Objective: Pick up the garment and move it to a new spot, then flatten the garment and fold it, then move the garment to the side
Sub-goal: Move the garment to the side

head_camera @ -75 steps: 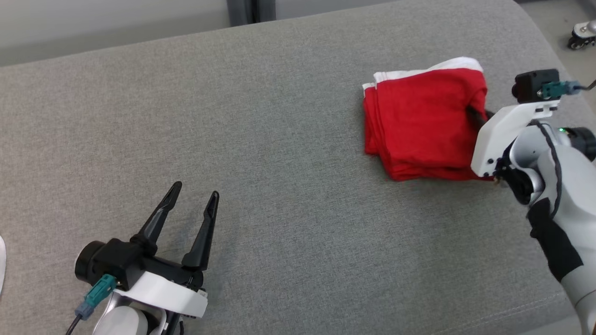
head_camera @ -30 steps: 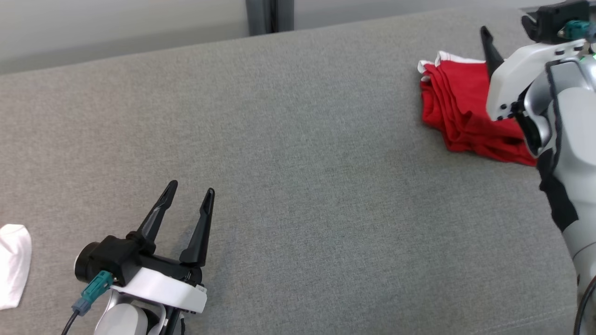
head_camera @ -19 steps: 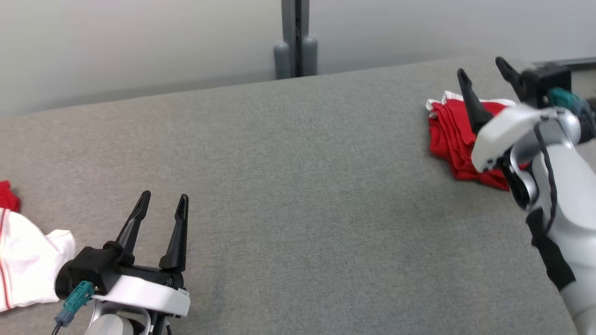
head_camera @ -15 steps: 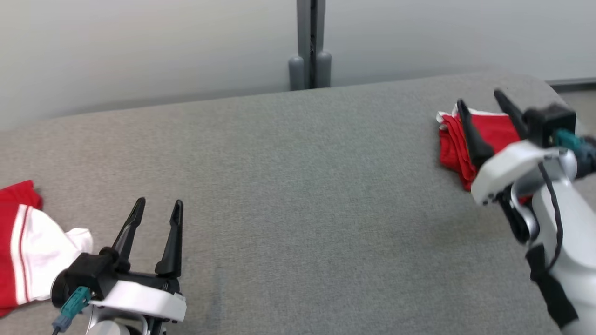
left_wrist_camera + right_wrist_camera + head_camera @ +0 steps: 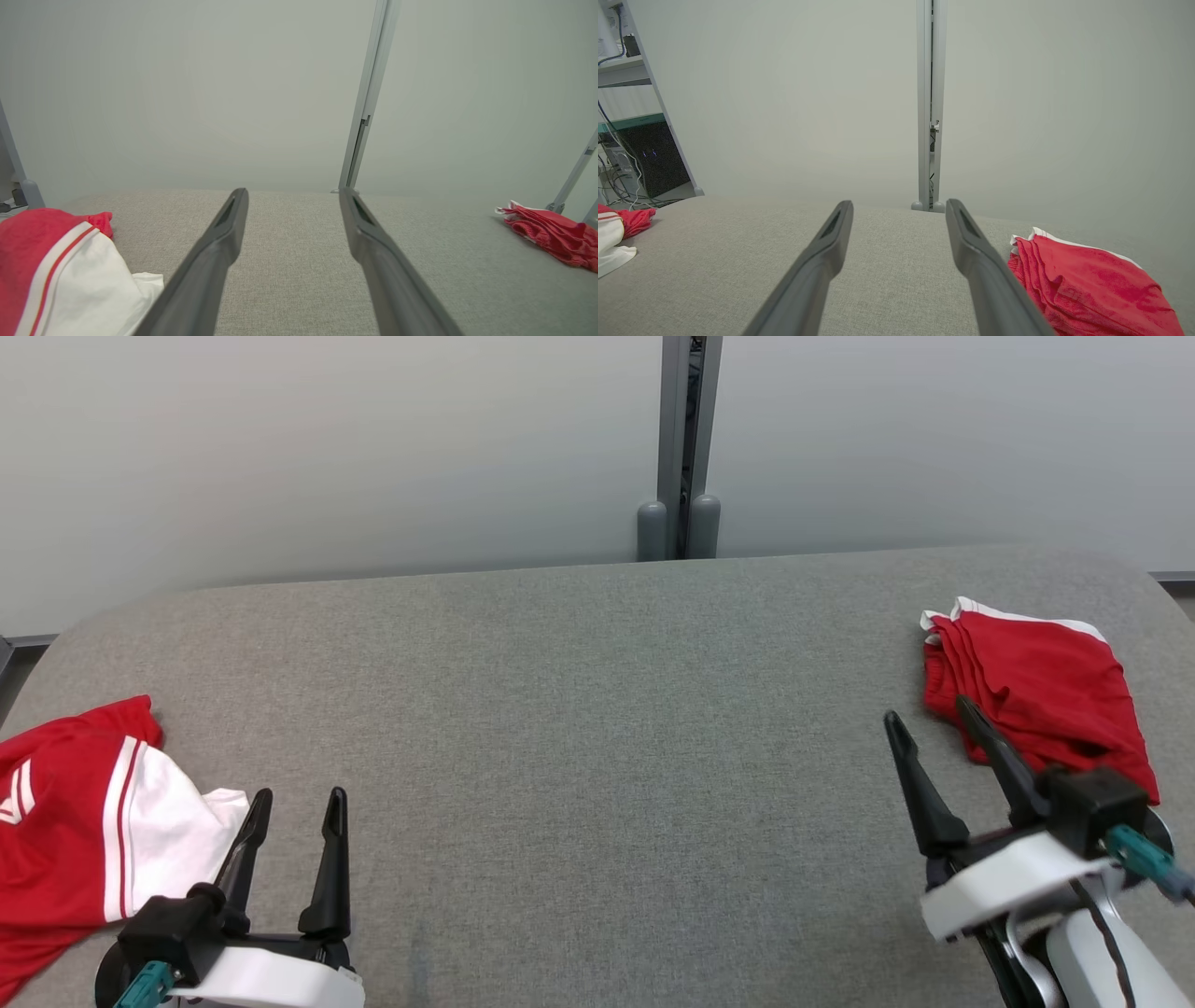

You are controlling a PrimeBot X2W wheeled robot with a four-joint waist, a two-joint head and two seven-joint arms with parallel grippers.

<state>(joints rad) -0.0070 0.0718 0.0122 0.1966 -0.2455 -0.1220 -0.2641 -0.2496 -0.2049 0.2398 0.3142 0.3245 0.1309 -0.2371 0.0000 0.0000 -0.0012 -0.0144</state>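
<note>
Left gripper (image 5: 299,795) open and empty, two dark fingers parted with bare grey cloth between them, well above the near left corner of the surface (image 5: 597,728), tips toward the far edge. Just beside its left finger, a red-and-white garment (image 5: 84,821), loose and rumpled at the left edge of the surface, white panel with thin red stripes nearest the finger; contact between finger and cloth impossible to judge. Right gripper (image 5: 927,711) likewise open and empty, fingers spread, near the right edge of the surface, tips also toward the far edge. Right beside its right-hand finger, the folded red garment (image 5: 1036,691), a flat stack with layered folds along its left side and white trim along its far edge, lying at the far right corner of the surface; in the head view the finger crossing the stack's near left corner, touching or not unclear. Between the two grippers and the two garments, a wide stretch of plain grey cloth, the garments well apart at opposite ends. Beyond the far edge, pale grey wall panels (image 5: 327,457) split by an upright grey post (image 5: 680,439) on two rounded feet. Far left in the right wrist view, a shelf frame (image 5: 626,70) with a dark box (image 5: 649,163) and tangled cables below.
</note>
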